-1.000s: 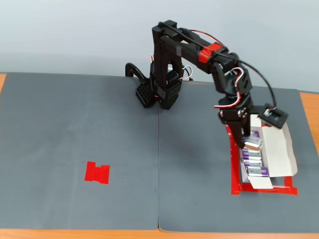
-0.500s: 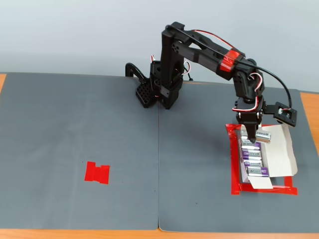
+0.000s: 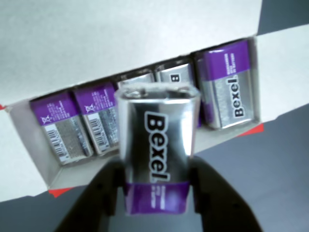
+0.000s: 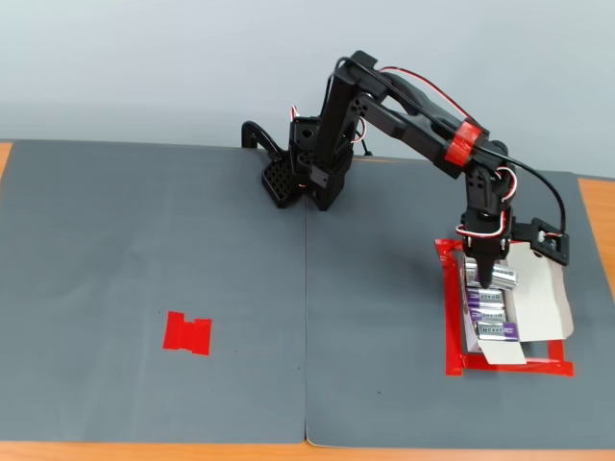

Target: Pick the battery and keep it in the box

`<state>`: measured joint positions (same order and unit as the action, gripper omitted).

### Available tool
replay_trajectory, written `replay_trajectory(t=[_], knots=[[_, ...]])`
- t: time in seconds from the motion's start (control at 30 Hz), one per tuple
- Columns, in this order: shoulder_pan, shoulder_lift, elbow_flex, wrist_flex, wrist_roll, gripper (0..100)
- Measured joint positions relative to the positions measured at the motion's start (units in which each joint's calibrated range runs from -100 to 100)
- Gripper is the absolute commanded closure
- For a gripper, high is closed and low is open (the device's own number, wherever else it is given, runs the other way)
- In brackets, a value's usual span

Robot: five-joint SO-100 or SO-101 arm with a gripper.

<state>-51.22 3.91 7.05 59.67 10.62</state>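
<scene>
- Gripper (image 3: 155, 193) is clamped on a battery (image 3: 157, 152); the wrist view shows both dark fingers (image 3: 104, 191) against its sides near the purple end, label facing the camera.
- In the fixed view the gripper (image 4: 487, 279) hangs over the box (image 4: 538, 298), which sits inside a red tape frame (image 4: 450, 327) on the grey mat (image 4: 154, 288), right side of that view.
- The held battery (image 4: 498, 277) is above the row, apparently not yet seated.
- Wrist view: the box (image 3: 120, 43) holds five batteries side by side. Two at left show purple ends and barcodes, two in the middle sit partly behind the held one, and one at right (image 3: 228, 84) reads "Bexel".
- I can't see a free slot; the held battery hides the middle of the row.
- Step in hand, as I read it: lower and place.
- To do it well: line the battery's long axis up with the row's, centre it over whatever gap exists, descend straight and slowly.
- Keep the fingers clear of the flap (image 3: 285, 67) and the neighbours; the fit looks tight.
- Let go only once the battery is resting on something, else it could tip across the others.
- Red mark (image 4: 187, 332) at left of the mat looks irrelevant here.
</scene>
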Motion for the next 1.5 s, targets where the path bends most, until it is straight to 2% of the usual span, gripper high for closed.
replay_trajectory(t=[0.5, 0.7, 0.83, 1.33, 1.5], knots=[[0.0, 4.9, -3.0, -0.3, 0.0, 96], [0.0, 4.9, -3.0, -1.4, 0.0, 79], [0.0, 4.8, -3.1, -1.4, 0.0, 75], [0.0, 3.7, -3.1, -1.4, 0.0, 75], [0.0, -0.9, -3.1, -1.4, 0.0, 91]])
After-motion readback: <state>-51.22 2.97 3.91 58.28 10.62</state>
